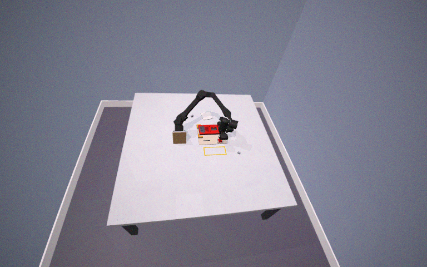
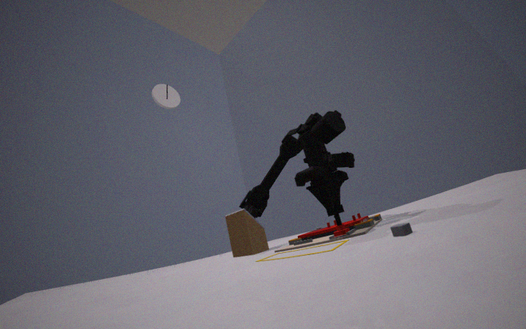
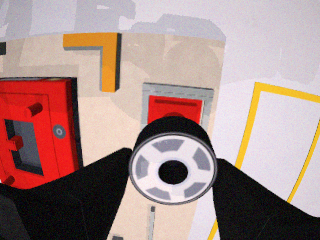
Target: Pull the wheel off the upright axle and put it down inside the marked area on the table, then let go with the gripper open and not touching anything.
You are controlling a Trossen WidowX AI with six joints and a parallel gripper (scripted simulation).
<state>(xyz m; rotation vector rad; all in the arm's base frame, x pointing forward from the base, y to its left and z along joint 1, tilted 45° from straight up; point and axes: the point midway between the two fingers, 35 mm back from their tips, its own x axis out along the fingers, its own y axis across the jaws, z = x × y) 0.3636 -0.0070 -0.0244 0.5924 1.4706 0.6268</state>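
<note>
My gripper [image 1: 223,137] [image 2: 336,212] [image 3: 172,162] is shut on the black-tyred wheel, whose pale spoked hub [image 3: 152,171] faces the wrist camera. The fingers grip it from both sides. A thin black axle [image 2: 337,219] shows below the fingertips and stands on a red base [image 1: 219,141] [image 2: 341,232] [image 3: 175,105]. The wheel is held above this base, over the upright axle. The hub hole looks dark; whether the axle's tip is still inside it I cannot tell. The marked area's yellow outline [image 1: 214,155] [image 2: 294,256] [image 3: 248,125] lies on the table beside the board.
The beige board [image 1: 202,142] [image 3: 102,125] also carries a red block with pegs [image 1: 207,129] [image 3: 62,110] and orange corner pieces [image 3: 110,70]. A small grey block [image 1: 238,152] [image 2: 401,229] lies right of the outline. A brown block [image 1: 179,137] [image 2: 248,236] stands by the arm's base.
</note>
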